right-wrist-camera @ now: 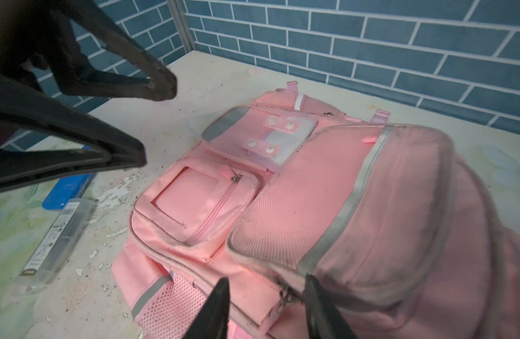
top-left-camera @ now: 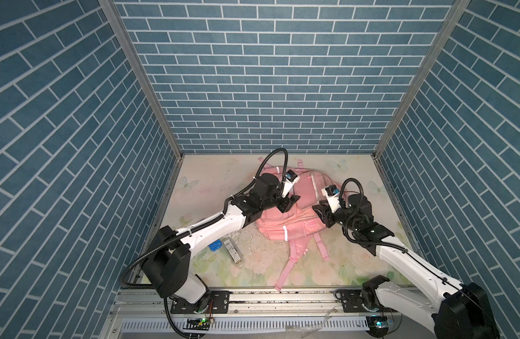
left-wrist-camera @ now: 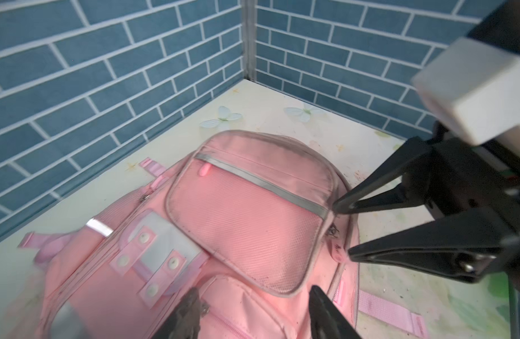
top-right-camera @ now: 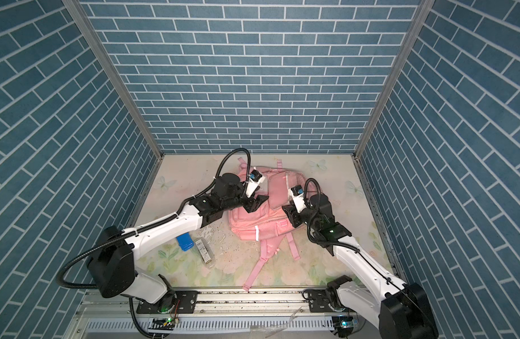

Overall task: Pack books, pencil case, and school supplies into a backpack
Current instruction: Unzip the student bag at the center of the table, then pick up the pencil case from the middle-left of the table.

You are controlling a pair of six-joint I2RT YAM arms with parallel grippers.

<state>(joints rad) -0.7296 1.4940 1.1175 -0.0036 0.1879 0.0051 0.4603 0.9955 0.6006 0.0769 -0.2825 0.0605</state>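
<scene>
Left arm point(top-left-camera: 211, 230) and right arm point(top-left-camera: 405, 261) extended forward, converging; left gripper point(top-left-camera: 288, 203) and right gripper point(top-left-camera: 322, 215) tilted downward, tips facing each other, near but apart, jaws spread on both.

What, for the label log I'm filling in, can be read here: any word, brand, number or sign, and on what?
No text can be quoted.
Clear plastic case: printed label with barcode-like stripes, too blurred to read.
Backpack: no readable lettering.
Blue case: no lettering shows.
</scene>
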